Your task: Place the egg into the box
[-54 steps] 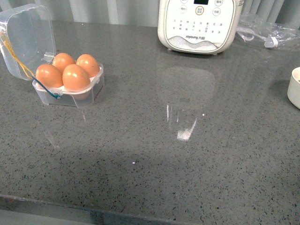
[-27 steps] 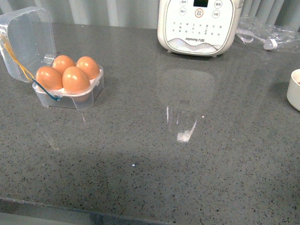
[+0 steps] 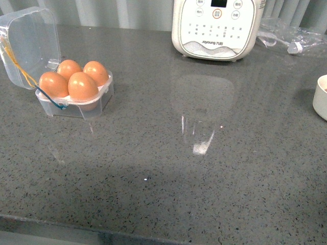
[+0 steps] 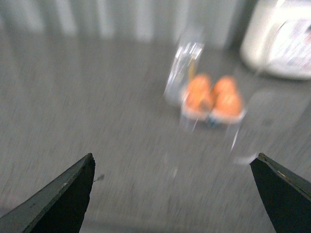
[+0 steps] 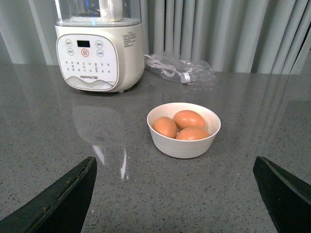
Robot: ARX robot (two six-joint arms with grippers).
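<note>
Currently I find left gripper (image 4: 175, 158) and right gripper (image 5: 175, 159) wide apart, empty. The box (image 3: 76, 108) holds four eggs (image 3: 83, 86).

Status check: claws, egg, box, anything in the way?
Left claw open, empty; right claw open, empty. Box lid up, four eggs seated, no free slot. Bowl holds three more eggs. Nothing over the box.

Left wrist view motion-blurred — box (image 4: 181, 74) smeared, bowl (image 3: 321, 102) cut by front view's edge
</note>
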